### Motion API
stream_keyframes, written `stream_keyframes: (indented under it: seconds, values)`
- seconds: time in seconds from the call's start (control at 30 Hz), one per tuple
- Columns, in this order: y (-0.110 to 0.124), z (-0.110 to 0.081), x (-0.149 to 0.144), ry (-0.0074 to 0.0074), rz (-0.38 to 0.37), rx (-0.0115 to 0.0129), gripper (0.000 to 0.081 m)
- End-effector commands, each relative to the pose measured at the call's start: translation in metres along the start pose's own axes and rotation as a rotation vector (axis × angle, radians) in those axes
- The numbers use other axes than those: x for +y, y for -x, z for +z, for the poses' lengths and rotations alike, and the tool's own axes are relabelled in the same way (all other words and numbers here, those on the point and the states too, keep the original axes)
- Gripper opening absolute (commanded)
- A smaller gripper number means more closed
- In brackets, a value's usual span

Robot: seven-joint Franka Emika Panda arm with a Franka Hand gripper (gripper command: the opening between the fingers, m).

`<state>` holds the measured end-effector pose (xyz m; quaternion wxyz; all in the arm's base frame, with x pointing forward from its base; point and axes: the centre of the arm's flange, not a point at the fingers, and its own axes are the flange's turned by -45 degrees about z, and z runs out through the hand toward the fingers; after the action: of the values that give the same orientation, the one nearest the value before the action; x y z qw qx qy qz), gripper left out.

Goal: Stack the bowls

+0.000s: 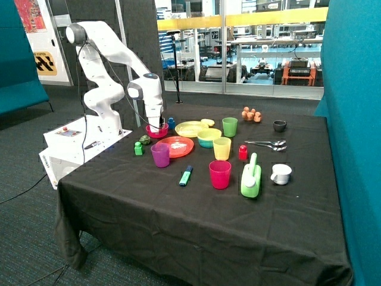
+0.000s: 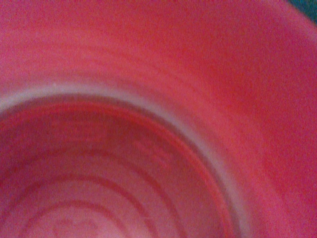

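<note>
The pink bowl [image 1: 156, 133] stands near the table's back corner closest to the robot base. My gripper [image 1: 158, 124] is lowered onto it, at its rim or just inside. The wrist view is filled by the bowl's pink ribbed inside [image 2: 148, 148]. The yellow bowl [image 1: 209, 134] sits inside the blue bowl [image 1: 206, 143] near the middle of the table, between the yellow plate and the yellow cup. The gripper's tips are hidden by the bowl.
An orange plate [image 1: 177, 146] and a yellow plate [image 1: 190, 128] lie between the pink bowl and the stacked pair. Purple [image 1: 160, 155], yellow [image 1: 221, 148], green [image 1: 229, 126] and pink [image 1: 219, 174] cups stand around. A green marker [image 1: 186, 176], green jug [image 1: 250, 179] and white cup [image 1: 281, 174] are nearer the front.
</note>
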<state>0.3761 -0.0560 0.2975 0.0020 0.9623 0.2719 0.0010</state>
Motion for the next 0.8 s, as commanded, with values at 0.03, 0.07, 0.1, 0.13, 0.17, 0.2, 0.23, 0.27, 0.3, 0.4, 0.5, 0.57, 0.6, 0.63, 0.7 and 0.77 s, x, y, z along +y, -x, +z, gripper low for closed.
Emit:
stream_keyframes:
  seconds: [0.03,0.07,0.1,0.13,0.17,0.2,0.23,0.27,0.3,0.4,0.5,0.57,0.6,0.63,0.7,0.77]
  values:
    - [-0.005,-0.003,0.000,-0.0043,-0.003,-0.0009,0.0000]
    - [-0.006,-0.005,0.000,-0.0043,-0.005,-0.0009,0.0000]
    - [-0.008,-0.007,0.000,-0.0043,-0.005,-0.0009,0.0000]
    - [-0.009,-0.009,0.000,-0.0043,-0.004,-0.0009,0.0000]
    - [-0.011,-0.012,0.001,-0.0043,-0.003,-0.0009,0.0000]
    - [-0.013,-0.015,0.002,-0.0043,-0.002,-0.0009,0.0000]
    - [-0.015,-0.017,0.002,-0.0043,-0.002,-0.0009,0.0000]
    - [-0.017,-0.020,0.003,-0.0043,-0.002,-0.0009,0.0000]
    - [-0.020,-0.022,0.003,-0.0043,-0.001,-0.0009,0.0000]
    - [-0.024,-0.028,0.003,-0.0043,-0.002,-0.0009,0.0000]
    - [-0.028,-0.033,0.003,-0.0043,-0.003,-0.0009,0.0000]
    - [-0.031,-0.035,0.003,-0.0043,0.003,-0.0009,0.0000]
    - [-0.031,-0.035,0.003,-0.0043,0.003,-0.0009,0.0000]
    - [-0.032,-0.036,0.003,-0.0043,0.004,-0.0009,0.0000]
    - [-0.034,-0.038,0.004,-0.0043,0.010,-0.0009,0.0000]
    - [-0.038,-0.041,0.004,-0.0043,0.020,-0.0009,0.0000]
